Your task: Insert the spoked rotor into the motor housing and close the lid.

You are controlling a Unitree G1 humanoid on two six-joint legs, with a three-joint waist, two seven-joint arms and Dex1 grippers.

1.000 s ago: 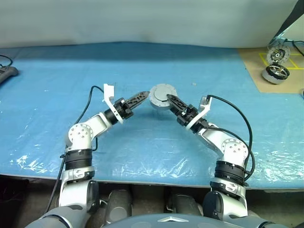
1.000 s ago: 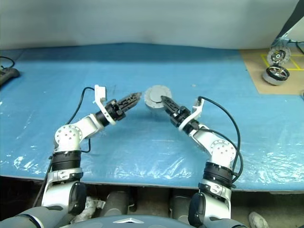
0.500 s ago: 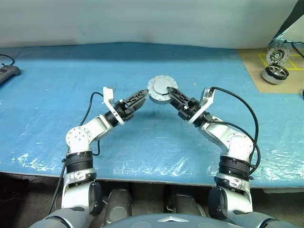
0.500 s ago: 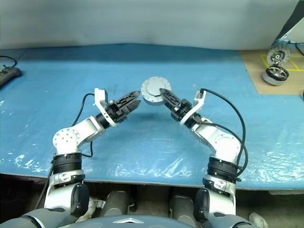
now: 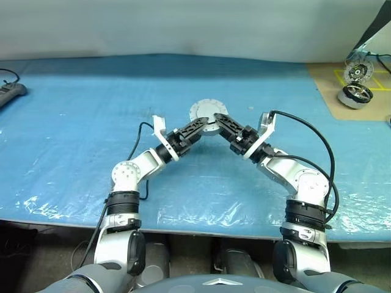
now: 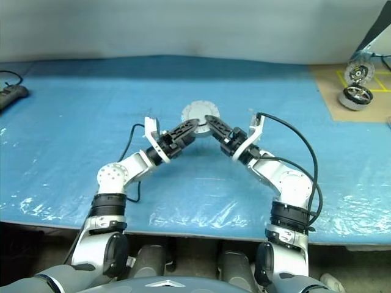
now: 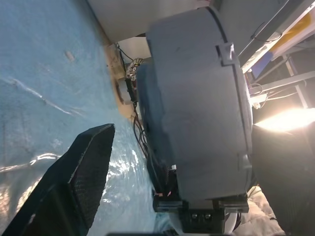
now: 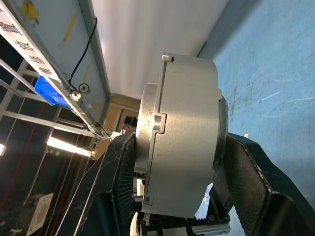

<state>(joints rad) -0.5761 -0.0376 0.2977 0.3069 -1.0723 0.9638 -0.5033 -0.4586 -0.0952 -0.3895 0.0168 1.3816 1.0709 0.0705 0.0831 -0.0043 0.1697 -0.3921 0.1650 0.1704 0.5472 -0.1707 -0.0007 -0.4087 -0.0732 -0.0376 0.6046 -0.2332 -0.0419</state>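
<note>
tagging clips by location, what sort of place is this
Probably a workshop or robot test bench: a table under a crinkled blue plastic sheet, round silver metal motor parts on a brown board, and a black power strip.

A round silver motor housing (image 6: 197, 114) is held up above the blue table cover (image 6: 73, 122) between the two grippers. It is gripped from the right by the right gripper (image 6: 211, 124), while the left gripper (image 6: 191, 127) is placed against its lower left edge. Further motor parts (image 6: 354, 82) are seen on a brown board (image 6: 330, 85) at the far right.
</note>
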